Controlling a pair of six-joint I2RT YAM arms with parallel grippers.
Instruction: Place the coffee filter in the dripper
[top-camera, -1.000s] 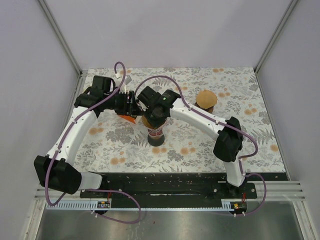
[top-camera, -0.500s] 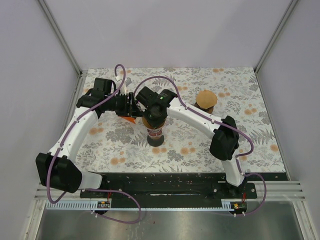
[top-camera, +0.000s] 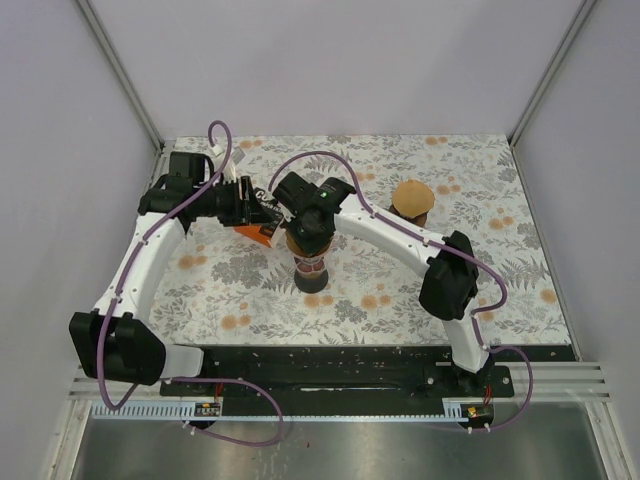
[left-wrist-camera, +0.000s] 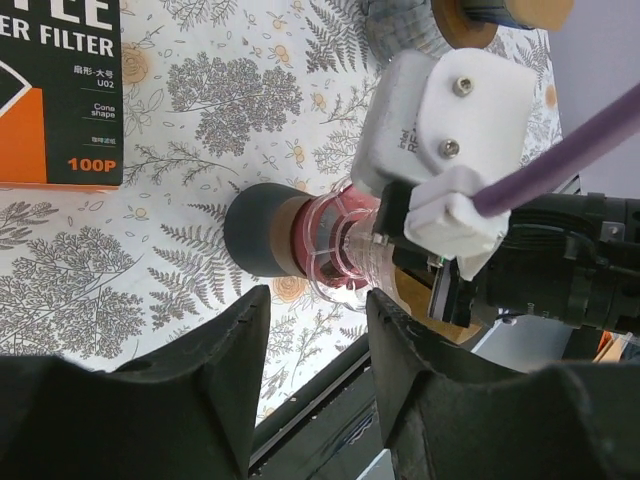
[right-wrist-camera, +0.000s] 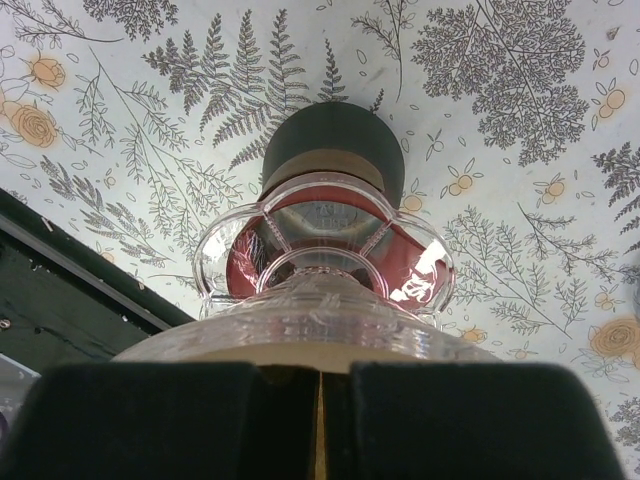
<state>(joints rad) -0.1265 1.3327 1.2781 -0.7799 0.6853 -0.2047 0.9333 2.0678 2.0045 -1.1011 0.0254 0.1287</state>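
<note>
The clear ribbed dripper (right-wrist-camera: 320, 300) sits on a red cup with a dark base (right-wrist-camera: 335, 145) mid-table. A brown paper coffee filter (right-wrist-camera: 300, 356) shows as a tan edge along the dripper's rim, with a thin strip of it between my fingers. My right gripper (right-wrist-camera: 318, 378) is shut on the filter right above the dripper (top-camera: 310, 262). My left gripper (left-wrist-camera: 315, 300) is open with nothing between its fingers. It hangs left of the dripper (left-wrist-camera: 340, 250) and close to the right gripper (top-camera: 300, 230) in the top view.
An orange and black filter box (left-wrist-camera: 55, 90) lies on the floral tablecloth under the left gripper (top-camera: 262, 212). A brown domed object on a dark base (top-camera: 412, 198) stands at the back right. The black base rail (top-camera: 340, 365) runs along the near edge.
The left arm has drawn back to the left, away from the dripper, and its jaws have narrowed a little. The right gripper has stayed shut over the dripper.
</note>
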